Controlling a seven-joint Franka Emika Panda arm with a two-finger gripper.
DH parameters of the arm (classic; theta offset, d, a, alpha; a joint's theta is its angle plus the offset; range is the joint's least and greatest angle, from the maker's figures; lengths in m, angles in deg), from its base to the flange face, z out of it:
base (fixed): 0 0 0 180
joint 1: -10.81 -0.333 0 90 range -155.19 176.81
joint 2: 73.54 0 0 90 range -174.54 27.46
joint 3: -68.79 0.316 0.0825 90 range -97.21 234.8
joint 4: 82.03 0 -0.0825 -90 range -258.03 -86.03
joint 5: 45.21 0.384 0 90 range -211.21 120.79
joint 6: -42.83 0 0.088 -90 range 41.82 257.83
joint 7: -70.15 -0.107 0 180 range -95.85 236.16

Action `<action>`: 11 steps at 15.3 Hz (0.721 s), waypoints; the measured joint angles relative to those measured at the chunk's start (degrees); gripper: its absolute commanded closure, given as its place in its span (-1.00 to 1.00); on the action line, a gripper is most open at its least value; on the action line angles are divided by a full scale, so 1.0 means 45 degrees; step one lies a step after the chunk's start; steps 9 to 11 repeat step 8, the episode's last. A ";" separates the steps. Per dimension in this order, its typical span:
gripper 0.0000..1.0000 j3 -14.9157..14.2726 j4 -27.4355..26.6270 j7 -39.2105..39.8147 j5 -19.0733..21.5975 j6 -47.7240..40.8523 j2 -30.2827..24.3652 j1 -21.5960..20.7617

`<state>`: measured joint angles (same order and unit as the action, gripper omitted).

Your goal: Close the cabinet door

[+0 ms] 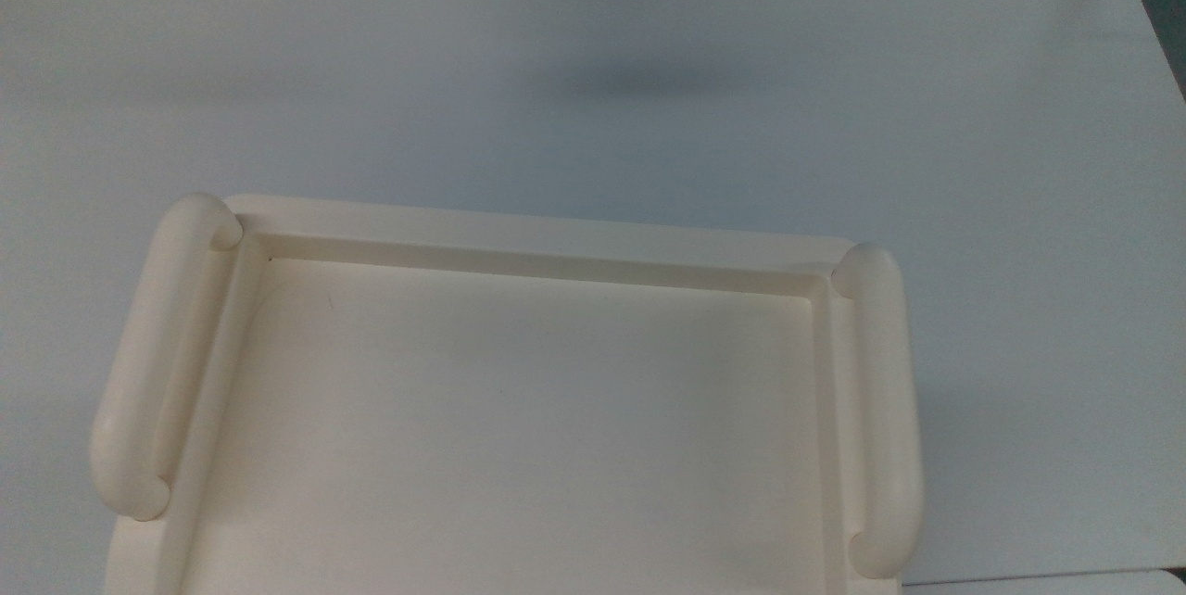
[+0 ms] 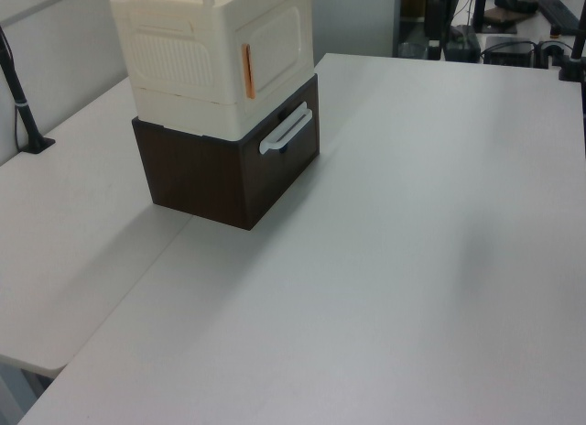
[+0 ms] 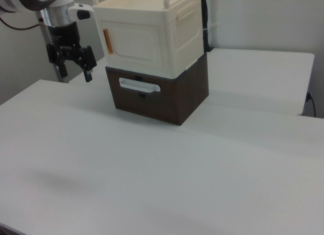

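Looks like the glossy cream cabinet door [image 3: 132, 41] already sits flush on the cream box atop the dark brown drawer unit [image 3: 162, 95], and the black two-finger gripper [image 3: 75, 72] hangs open, empty, off the right view's left, so I'd say nothing's left but parking.

The cabinet door [image 3: 132, 48] is cream with an orange strip. The box [image 3: 167, 95] under it is dark brown with a white handle [image 3: 139, 85]. The tabletop [image 2: 412, 260] is white. The gripper [image 3: 75, 73] is black.

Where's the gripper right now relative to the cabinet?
In the right view the gripper hangs open above the table, apart from the cabinet door, off the right view's left.
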<state>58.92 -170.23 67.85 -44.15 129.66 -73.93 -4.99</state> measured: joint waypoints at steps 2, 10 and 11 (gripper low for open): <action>-1.00 0.0001 -0.0021 0.0001 0.0000 -0.0254 -0.0174 0.0148; -1.00 0.0000 -0.0130 0.0034 0.0000 -0.0258 -0.0219 0.0490; -1.00 0.0000 -0.0130 0.0034 0.0000 -0.0258 -0.0219 0.0490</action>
